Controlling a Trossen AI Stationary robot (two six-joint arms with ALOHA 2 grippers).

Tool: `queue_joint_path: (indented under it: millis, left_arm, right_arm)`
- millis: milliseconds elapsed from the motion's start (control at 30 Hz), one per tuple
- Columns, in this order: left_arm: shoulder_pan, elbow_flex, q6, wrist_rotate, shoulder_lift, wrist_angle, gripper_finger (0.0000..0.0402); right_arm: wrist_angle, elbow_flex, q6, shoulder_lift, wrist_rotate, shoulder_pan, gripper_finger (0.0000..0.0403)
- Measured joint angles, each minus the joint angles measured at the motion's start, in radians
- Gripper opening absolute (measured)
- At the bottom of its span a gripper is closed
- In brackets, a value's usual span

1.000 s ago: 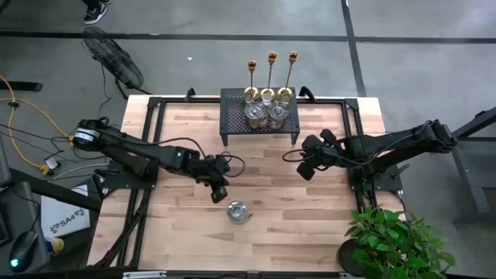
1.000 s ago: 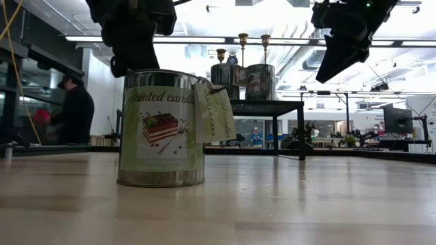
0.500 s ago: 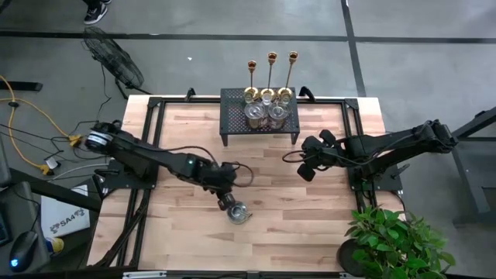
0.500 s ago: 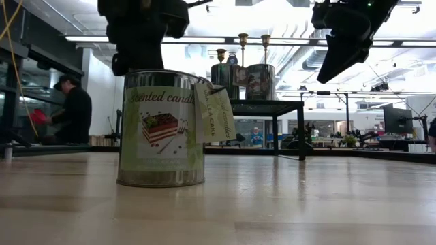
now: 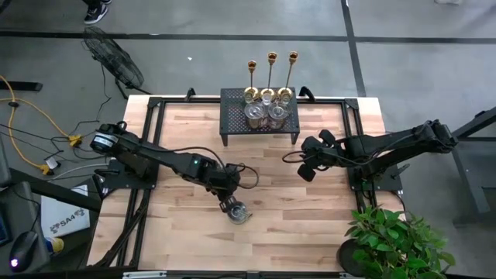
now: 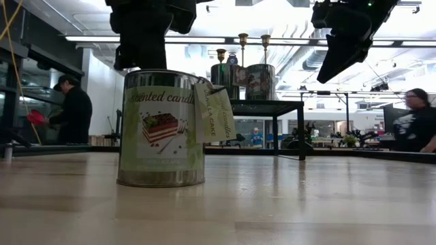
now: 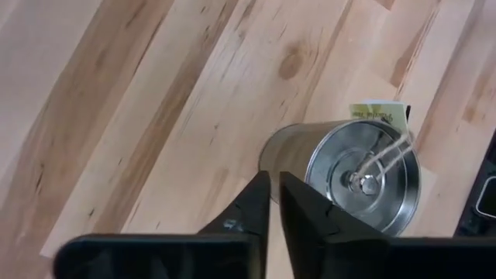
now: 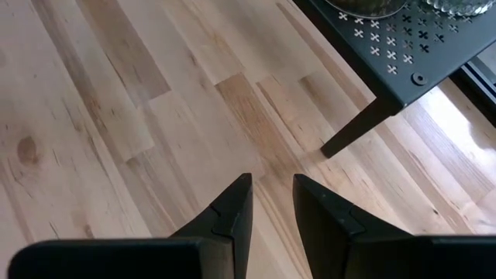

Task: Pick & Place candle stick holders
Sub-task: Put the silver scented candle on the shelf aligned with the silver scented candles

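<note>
Moved since a second ago: left gripper (image 5: 230,203), from beside the candle tin (image 5: 238,211) to just over its rim; fingers (image 7: 256,203) nearly together, holding nothing. Tin: round, silvery metal, printed label, paper tag, upright on the pale plank table (image 5: 310,225). Right gripper (image 5: 306,165) hangs near the black mesh stand (image 5: 232,120), fingers (image 8: 232,205) slightly apart, empty. Candle stick holders (image 5: 272,74): three slim brass stems, upright, long axis vertical, at the stand's far edge, well apart from both grippers. Two more metal tins sit on the stand.

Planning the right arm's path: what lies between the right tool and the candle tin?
Only bare wooden table lies between the right tool and the candle tin, seen in the high view.
</note>
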Motion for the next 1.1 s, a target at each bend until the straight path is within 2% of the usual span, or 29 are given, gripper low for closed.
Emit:
queue_joint_path:
  millis: [233, 367, 833, 1100]
  left_arm:
    - [0.000, 0.000, -0.029, 0.046, 0.000, 0.015, 0.0105]
    - [0.000, 0.000, -0.054, 0.088, 0.000, 0.060, 0.0133]
    - [0.000, -0.001, -0.062, 0.143, 0.094, 0.070, 0.0136]
    - [0.000, 0.004, -0.091, 0.105, 0.093, -0.020, 0.0136]
  right_arm:
    - [0.001, 0.000, 0.000, 0.000, 0.000, 0.000, 0.0087]
    - [0.006, 0.000, 0.002, 0.000, 0.000, 0.000, 0.0087]
    - [0.009, 0.000, 0.002, 0.000, -0.003, 0.000, 0.0087]
    - [0.009, 0.000, 0.002, 0.000, -0.003, 0.000, 0.0087]
